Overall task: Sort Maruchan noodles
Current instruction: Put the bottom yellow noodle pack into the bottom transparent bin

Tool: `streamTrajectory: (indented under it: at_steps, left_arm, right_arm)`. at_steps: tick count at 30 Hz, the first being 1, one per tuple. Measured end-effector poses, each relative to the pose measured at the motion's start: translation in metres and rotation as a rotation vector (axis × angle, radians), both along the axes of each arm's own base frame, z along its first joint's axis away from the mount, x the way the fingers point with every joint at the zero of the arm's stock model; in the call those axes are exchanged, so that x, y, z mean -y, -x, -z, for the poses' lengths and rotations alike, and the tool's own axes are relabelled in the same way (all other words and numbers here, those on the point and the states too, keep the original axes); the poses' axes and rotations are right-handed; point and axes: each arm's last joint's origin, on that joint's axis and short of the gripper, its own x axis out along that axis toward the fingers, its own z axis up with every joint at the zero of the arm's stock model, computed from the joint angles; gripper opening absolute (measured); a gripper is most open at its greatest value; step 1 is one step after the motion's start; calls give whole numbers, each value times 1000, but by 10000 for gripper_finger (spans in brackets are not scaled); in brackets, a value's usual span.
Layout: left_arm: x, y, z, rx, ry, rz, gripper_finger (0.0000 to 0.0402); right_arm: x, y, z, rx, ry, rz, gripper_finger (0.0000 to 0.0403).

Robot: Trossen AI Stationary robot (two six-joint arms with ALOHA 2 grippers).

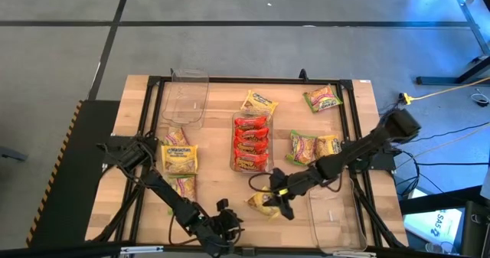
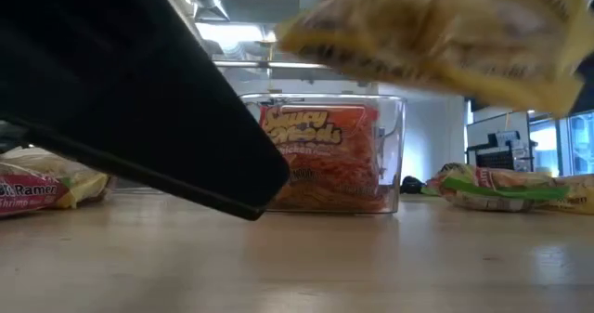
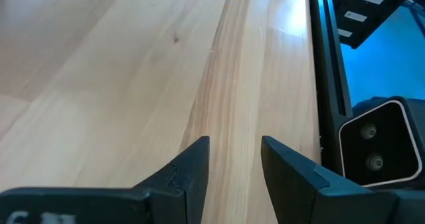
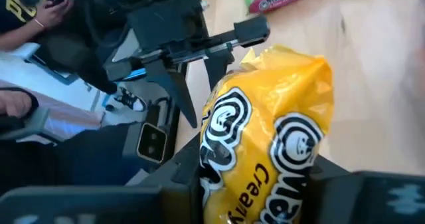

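Observation:
My right gripper (image 1: 282, 202) is shut on a yellow Maruchan packet (image 1: 262, 205) near the table's front middle. The low view shows this packet (image 2: 445, 30) raised above the wood. My left gripper (image 1: 227, 218) is open and empty over bare wood (image 3: 199, 71) by the front edge, just left of the packet. A clear tray (image 1: 235, 120) at the centre holds several red packets (image 1: 251, 142). Other yellow (image 1: 178, 157), (image 1: 259, 102) and green (image 1: 321, 99), (image 1: 302, 147) packets lie flat on the table. My right gripper pinches the yellow packet between its two fingers (image 4: 182, 167), at the end of the packet nearest the arm (image 4: 265, 191). The fingers slant down from the table's right. The packet is lifted clear of the table, crumpled and bulging out beyond the fingers.
An empty clear tray (image 1: 186, 97) stands at the far left and another (image 1: 333, 212) at the near right, beside my right arm. A black frame (image 1: 360, 135) runs round the table. People sit beyond the front edge (image 4: 26, 11).

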Motion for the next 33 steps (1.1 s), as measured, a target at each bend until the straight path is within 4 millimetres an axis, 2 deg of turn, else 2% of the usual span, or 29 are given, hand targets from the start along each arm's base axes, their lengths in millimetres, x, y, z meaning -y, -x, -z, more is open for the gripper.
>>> streamTrajectory:
  at_steps: [13, 22, 28, 33]
  left_arm:
    - [-2, -2, -1, 7, 6, -6, 130]
    - [-2, -3, -1, 5, 11, -3, 130]
    - [-7, -7, -1, 5, 14, -16, 130]
    - [-8, -9, -1, 10, 28, -28, 130]
  right_arm:
    - [27, 53, -60, -22, 35, -17, 105]
    - [22, 108, -96, -112, 76, -84, 104]
    - [15, 138, -111, -254, 139, -120, 106]
    - [7, 159, -104, -374, 174, -178, 107]
